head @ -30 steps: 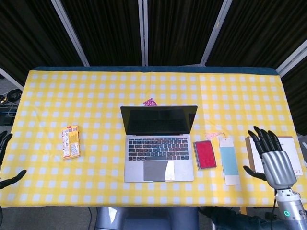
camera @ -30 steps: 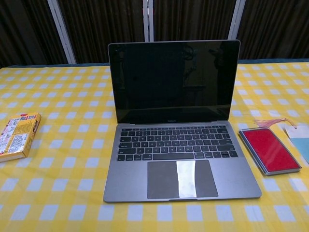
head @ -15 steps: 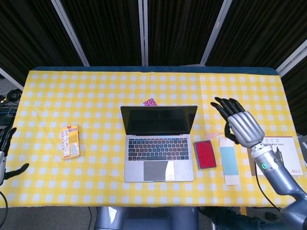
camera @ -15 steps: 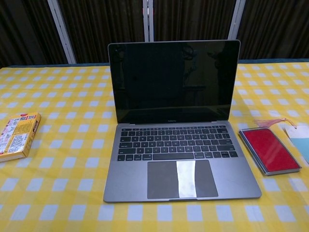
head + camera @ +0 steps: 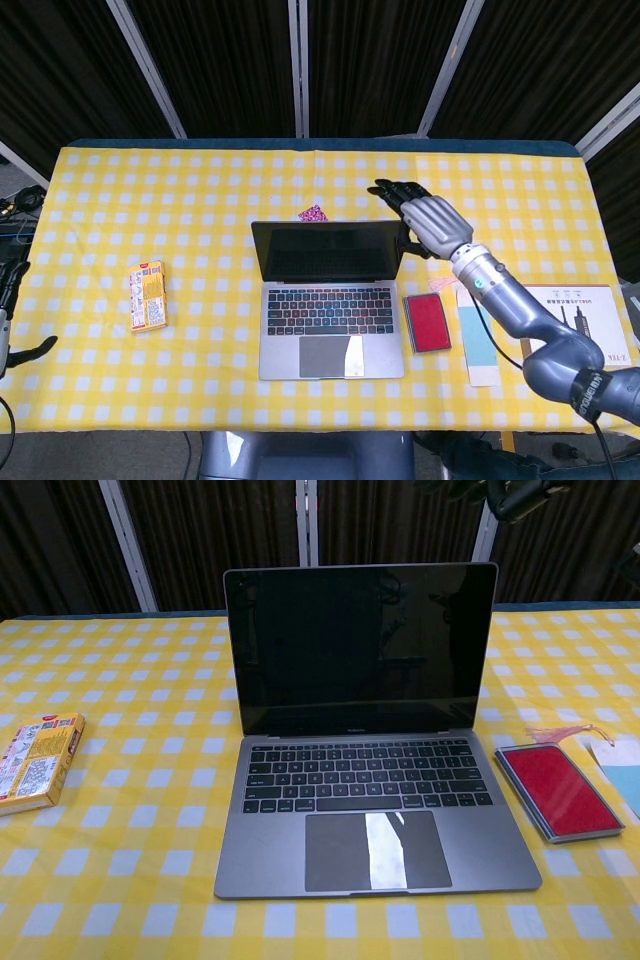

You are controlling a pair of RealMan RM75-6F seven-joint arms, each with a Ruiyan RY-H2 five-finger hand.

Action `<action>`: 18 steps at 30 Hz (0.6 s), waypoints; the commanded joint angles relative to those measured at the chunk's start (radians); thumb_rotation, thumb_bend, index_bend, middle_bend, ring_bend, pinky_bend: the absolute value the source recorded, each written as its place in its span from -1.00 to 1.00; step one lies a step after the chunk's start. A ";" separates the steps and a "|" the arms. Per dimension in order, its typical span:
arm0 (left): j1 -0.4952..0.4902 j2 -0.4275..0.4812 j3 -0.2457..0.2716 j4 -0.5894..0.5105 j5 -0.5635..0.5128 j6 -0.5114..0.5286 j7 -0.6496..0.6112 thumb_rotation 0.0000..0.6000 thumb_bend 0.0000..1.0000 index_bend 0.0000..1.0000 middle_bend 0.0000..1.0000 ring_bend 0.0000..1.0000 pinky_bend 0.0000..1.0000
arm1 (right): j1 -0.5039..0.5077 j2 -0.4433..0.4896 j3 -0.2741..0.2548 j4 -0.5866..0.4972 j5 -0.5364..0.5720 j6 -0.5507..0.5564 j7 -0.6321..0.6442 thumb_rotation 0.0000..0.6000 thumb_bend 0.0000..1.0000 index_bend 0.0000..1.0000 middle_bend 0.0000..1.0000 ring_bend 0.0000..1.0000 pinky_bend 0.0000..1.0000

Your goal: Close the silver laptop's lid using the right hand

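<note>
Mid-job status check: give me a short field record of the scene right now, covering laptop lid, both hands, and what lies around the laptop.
laptop lid: silver laptop open, screen upright and dark
right hand: above the lid's top right corner, fingers half curled, holding nothing; contact with the lid cannot be told
left hand: at the table's far left edge, away from the laptop, holding nothing
right of laptop: red notebook, then light blue bookmark, white box
left of laptop: yellow snack box
behind laptop: small pink item

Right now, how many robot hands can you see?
2. The right hand hovers above and just behind the open laptop's top right corner, fingers half curled. The left hand is partly cut off at the table's left edge.
</note>
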 commanded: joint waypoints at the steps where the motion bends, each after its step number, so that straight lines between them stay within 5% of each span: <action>1: -0.002 -0.001 -0.001 0.002 -0.007 -0.004 0.000 1.00 -1.00 -1.00 -1.00 -1.00 -1.00 | 0.058 -0.048 -0.025 0.054 0.082 -0.044 -0.046 1.00 1.00 -0.95 -1.00 -1.00 -1.00; 9: -0.009 0.000 -0.009 0.012 -0.032 -0.018 -0.010 1.00 -1.00 -1.00 -1.00 -1.00 -1.00 | 0.138 -0.095 -0.054 0.094 0.230 -0.096 -0.054 1.00 1.00 -0.85 -0.78 -0.99 -0.85; 18: -0.017 -0.002 -0.008 0.021 -0.046 -0.036 -0.014 1.00 -1.00 -1.00 -1.00 -1.00 -1.00 | 0.183 -0.115 -0.093 0.111 0.291 -0.105 -0.070 1.00 1.00 -0.67 -0.55 -0.70 -0.54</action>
